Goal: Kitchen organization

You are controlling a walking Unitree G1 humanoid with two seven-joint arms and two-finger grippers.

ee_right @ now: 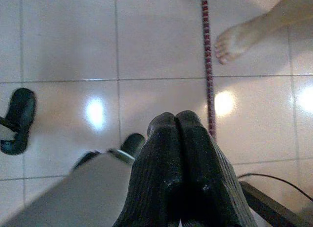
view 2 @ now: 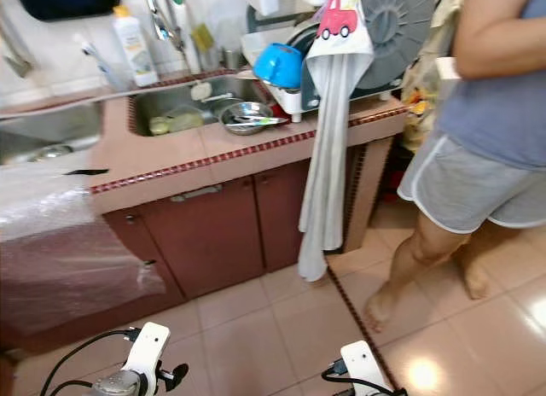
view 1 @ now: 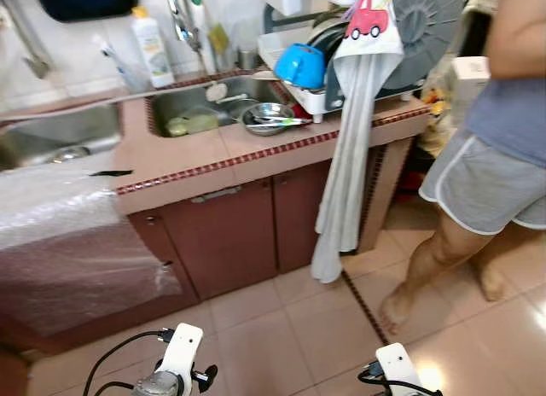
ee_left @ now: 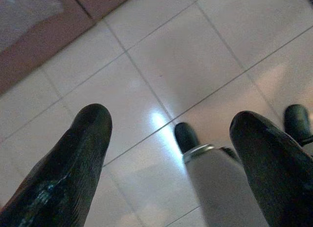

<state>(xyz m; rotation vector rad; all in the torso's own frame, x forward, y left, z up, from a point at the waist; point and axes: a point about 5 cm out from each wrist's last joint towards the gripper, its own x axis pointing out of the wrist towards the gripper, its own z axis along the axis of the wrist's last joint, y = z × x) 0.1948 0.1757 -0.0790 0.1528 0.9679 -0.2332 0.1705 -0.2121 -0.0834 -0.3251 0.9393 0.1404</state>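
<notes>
A tiled counter [view 1: 183, 161] runs across the scene with a steel sink [view 1: 198, 101] set in it. A steel bowl [view 1: 266, 119] holding utensils sits on the counter beside the sink. A blue bowl [view 1: 300, 65] lies tipped in the dish rack [view 1: 314, 99] with dark plates behind it. My left arm [view 1: 175, 362] and right arm [view 1: 397, 369] hang low over the floor, well short of the counter. My left gripper [ee_left: 171, 118] is open above bare tiles. My right gripper [ee_right: 176, 118] is shut on nothing.
A long grey towel [view 1: 345, 157] hangs from the rack down past the red cabinet doors [view 1: 235, 234]. A person [view 1: 490, 157] stands barefoot at the right, one foot [ee_right: 234, 41] near my right gripper. Bubble wrap [view 1: 60, 234] drapes the counter's left. A soap bottle [view 1: 152, 46] stands behind the sink.
</notes>
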